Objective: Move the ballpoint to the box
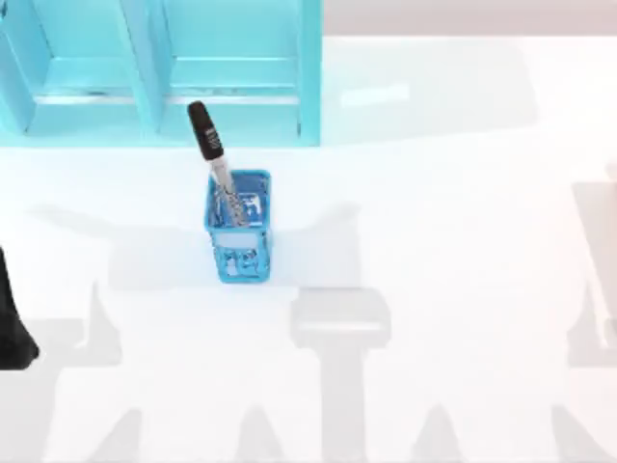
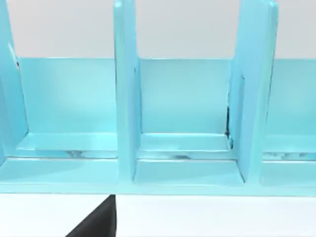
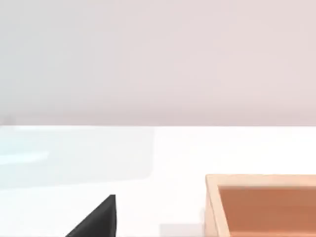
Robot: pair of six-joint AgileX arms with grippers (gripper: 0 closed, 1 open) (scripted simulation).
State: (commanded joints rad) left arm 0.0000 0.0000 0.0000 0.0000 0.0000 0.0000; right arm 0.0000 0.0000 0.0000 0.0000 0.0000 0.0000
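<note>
— What is seen nearest, at the left edge of the top view?

— Part of the left arm is seen there as a dark shape, low over the white counter. Whether its fingers are wide or narrow cannot be told.

— And further right?

— A small blue holder is found left of centre, standing upright on the counter. The ballpoint is stood in it, tilted, with its black cap end up and leaning toward the turquoise rack at the back left. Its thin barrel is sunk into the holder.

— Is the box seen?

— An orange-brown box is shown in the right wrist view, resting on the counter. The right arm's fingers cannot be judged either.
</note>
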